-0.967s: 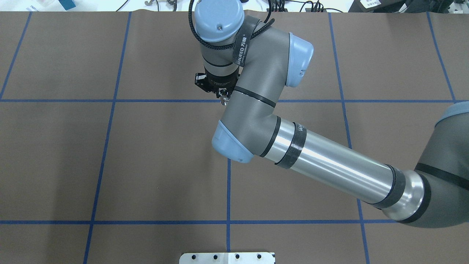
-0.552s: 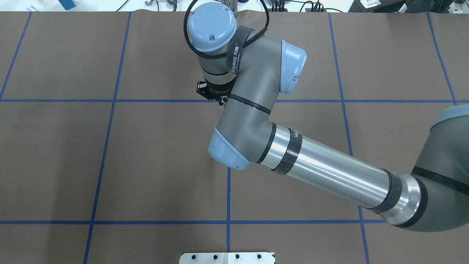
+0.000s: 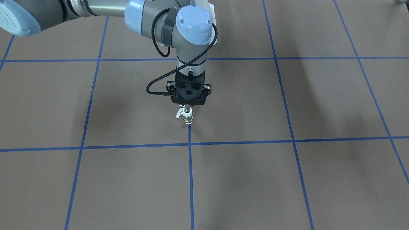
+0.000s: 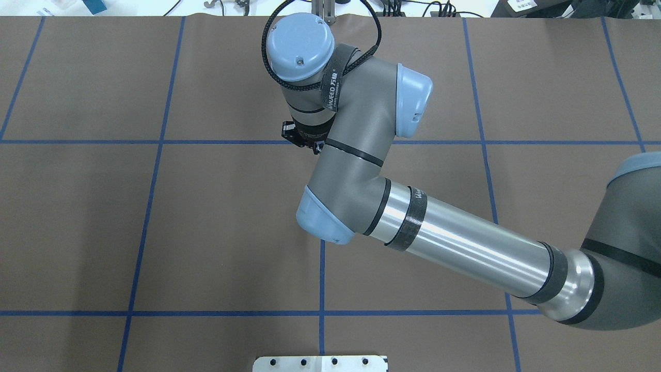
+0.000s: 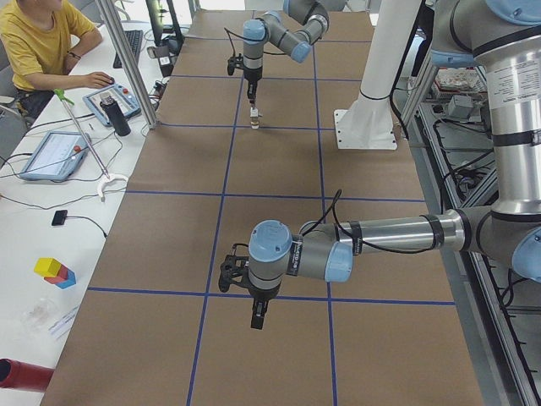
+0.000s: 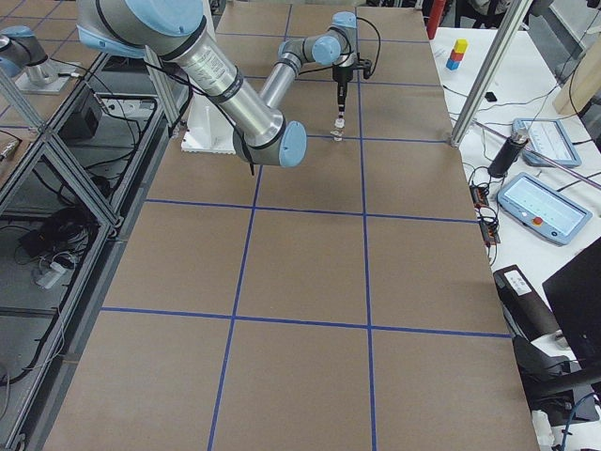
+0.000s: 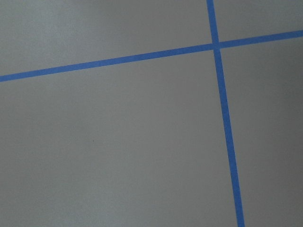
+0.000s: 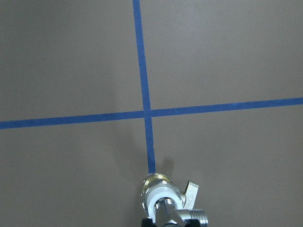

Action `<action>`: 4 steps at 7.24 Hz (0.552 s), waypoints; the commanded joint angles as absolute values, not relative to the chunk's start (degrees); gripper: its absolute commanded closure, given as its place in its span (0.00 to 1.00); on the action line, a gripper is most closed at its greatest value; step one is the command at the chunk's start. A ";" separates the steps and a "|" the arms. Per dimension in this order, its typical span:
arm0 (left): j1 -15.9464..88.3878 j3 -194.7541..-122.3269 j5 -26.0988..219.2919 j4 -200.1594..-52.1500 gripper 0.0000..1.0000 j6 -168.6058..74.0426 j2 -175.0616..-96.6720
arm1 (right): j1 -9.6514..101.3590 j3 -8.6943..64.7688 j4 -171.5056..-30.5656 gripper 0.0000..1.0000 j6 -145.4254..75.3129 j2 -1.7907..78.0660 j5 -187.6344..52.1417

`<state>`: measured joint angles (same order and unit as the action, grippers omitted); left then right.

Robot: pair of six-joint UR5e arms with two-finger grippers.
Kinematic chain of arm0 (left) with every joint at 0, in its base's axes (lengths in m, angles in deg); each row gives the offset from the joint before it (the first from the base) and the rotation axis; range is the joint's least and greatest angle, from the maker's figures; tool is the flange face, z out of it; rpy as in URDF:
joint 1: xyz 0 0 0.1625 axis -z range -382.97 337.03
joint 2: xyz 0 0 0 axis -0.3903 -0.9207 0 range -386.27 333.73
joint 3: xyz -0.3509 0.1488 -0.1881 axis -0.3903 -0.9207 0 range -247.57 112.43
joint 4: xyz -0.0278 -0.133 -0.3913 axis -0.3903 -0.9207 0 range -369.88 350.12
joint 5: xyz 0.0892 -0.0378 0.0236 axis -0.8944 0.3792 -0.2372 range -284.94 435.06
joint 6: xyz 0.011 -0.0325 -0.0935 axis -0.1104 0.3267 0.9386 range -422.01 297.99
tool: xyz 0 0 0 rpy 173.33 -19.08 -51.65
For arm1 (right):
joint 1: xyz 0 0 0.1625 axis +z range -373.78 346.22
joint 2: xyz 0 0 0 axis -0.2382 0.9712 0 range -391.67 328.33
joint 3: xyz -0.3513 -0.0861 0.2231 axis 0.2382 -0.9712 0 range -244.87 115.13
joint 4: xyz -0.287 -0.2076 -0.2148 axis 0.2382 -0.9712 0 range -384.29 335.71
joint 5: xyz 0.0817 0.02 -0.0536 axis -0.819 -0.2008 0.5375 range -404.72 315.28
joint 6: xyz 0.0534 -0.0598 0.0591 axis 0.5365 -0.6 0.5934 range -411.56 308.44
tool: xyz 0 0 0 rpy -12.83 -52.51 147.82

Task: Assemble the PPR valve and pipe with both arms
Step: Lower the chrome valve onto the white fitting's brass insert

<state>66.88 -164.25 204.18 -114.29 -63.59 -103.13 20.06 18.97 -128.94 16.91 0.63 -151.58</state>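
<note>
My right gripper [image 3: 189,107] points straight down over the middle of the table and is shut on the silver pipe [image 8: 166,215]. The PPR valve [image 3: 188,116] sits joined under the pipe, white end up, brass middle below, its white lever [image 3: 179,113] to the side. The valve's lower end is at or just above the mat; I cannot tell if it touches. In the overhead view the wrist hides all but a corner of the right gripper [image 4: 302,135]. My left gripper [image 5: 258,317] shows only in the exterior left view, well above the mat; I cannot tell whether it is open or shut.
Blue tape lines [image 3: 189,166] divide the brown mat into squares. The white bolted pedestal [image 4: 320,363] stands at the robot's edge of the table. An operator [image 5: 38,42] sits at a side table with tablets and a bottle.
The right wrist has shifted slightly left and turned, so more of the gripper is hidden under it. It still holds the joined parts.
</note>
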 commanded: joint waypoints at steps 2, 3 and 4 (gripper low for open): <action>66.85 -164.25 204.17 -114.29 0.00 -63.59 -103.35 | 19.53 18.98 -128.88 1.00 16.91 0.94 -150.46; 66.85 -164.25 204.17 -114.29 0.00 -63.59 -103.35 | 19.53 18.89 -128.88 1.00 16.91 0.94 -150.46; 66.85 -164.25 204.17 -114.29 0.00 -63.59 -103.35 | 19.27 18.89 -128.88 1.00 16.91 0.94 -150.46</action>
<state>66.85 -164.25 204.17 -114.29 -63.59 -103.34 19.49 18.93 -128.88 16.91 0.92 -150.49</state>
